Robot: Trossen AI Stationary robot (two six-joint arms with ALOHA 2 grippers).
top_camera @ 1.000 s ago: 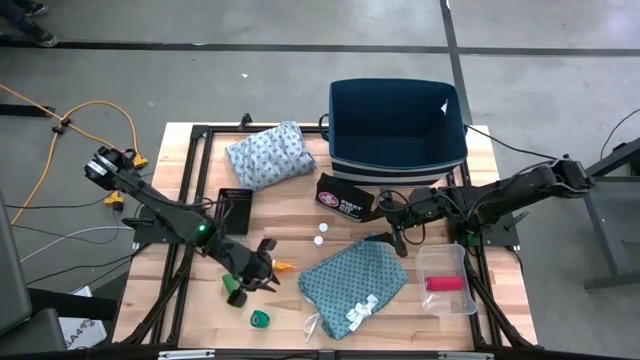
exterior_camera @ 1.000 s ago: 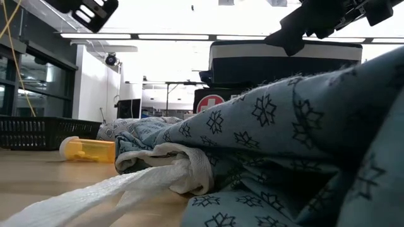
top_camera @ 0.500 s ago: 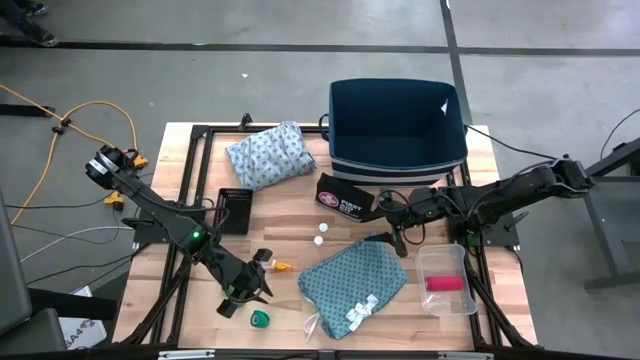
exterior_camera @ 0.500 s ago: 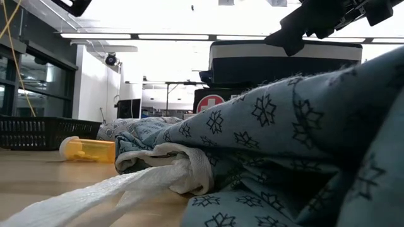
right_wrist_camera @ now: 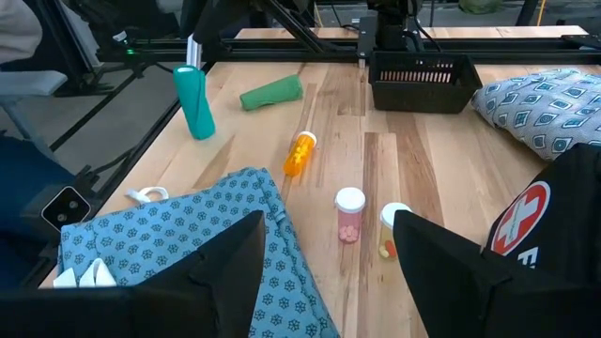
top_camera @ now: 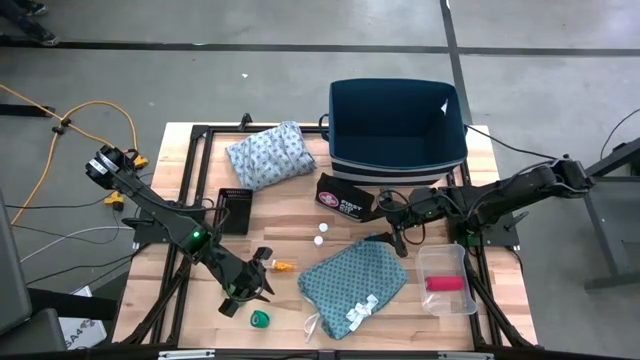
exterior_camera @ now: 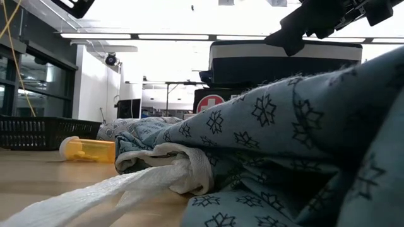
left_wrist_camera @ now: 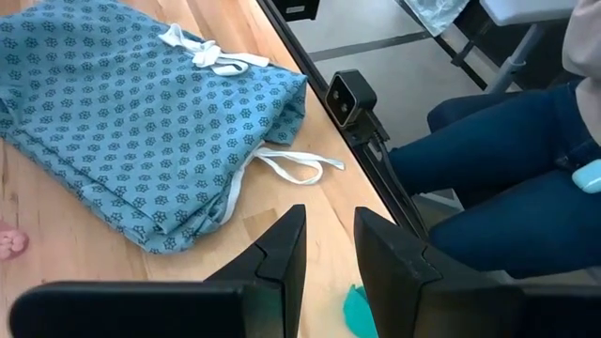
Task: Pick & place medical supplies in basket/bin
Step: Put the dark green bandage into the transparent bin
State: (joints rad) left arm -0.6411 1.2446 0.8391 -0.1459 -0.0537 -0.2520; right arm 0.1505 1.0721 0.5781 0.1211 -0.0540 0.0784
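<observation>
Near the front left of the table, our left gripper [top_camera: 250, 287] hangs well above the boards with its fingers [left_wrist_camera: 282, 249] drawn close, only a narrow gap between them, and we see nothing held in that gap. Just beside it, toward the front edge, sits the small green roll [top_camera: 260, 319], which shows as a teal sliver by the fingertips in the left wrist view; we judge it the likeliest next pick, and this arm is plainly the nearer one. A little to the other side lies the orange bottle [top_camera: 284, 266], its long axis running across the table toward the teal cloth [top_camera: 352, 279] with white ties [left_wrist_camera: 208, 53]. Farther out, our right gripper [top_camera: 398, 235] waits by the cloth's far corner, fingers about half apart and empty. Two white-capped vials [right_wrist_camera: 349, 213] stand between the arms. Well beyond, the navy bin [top_camera: 398, 125] waits at the back, with the pale cloth [top_camera: 268, 156] beside it. A black pouch [top_camera: 344, 197] bears a red cross and "FIRST AID".
</observation>
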